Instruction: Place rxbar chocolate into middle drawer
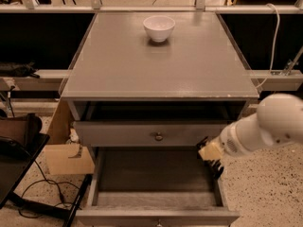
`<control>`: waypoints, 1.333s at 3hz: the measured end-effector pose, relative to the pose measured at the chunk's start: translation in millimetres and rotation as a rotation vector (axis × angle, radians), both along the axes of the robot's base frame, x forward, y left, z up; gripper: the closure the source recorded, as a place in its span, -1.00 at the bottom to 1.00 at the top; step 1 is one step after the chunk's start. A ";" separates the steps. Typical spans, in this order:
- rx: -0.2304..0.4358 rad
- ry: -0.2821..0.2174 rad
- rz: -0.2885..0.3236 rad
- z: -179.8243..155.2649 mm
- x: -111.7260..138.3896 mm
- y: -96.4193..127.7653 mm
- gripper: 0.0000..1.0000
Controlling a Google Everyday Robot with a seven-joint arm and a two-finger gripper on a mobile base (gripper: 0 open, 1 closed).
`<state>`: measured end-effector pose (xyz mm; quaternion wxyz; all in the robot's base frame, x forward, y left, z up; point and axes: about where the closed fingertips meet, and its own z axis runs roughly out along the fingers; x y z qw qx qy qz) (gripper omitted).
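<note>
The middle drawer point(151, 176) is pulled out at the bottom of the camera view, and its long grey tray shows bare. My gripper point(211, 161), at the end of the white arm point(270, 126), hangs at the drawer's right wall, just over its rear right corner. The rxbar chocolate does not show as a separate thing; only a dark shape at the gripper's tip is visible. Nothing lies on the part of the tray I can see.
The top drawer point(123, 134), with a round knob point(158, 136), stands slightly ajar above. A white bowl point(158, 28) sits at the back of the grey cabinet top point(156, 70). A cardboard box point(66, 157), cables and a dark chair point(16, 150) are on the left floor.
</note>
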<state>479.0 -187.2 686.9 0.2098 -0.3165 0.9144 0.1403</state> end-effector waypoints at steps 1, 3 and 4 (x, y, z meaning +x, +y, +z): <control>0.007 0.052 -0.017 -68.2 3.8 8.0 1.00; 0.173 0.104 -0.151 -180.2 16.7 29.4 1.00; 0.218 0.143 -0.196 -223.6 16.6 41.1 1.00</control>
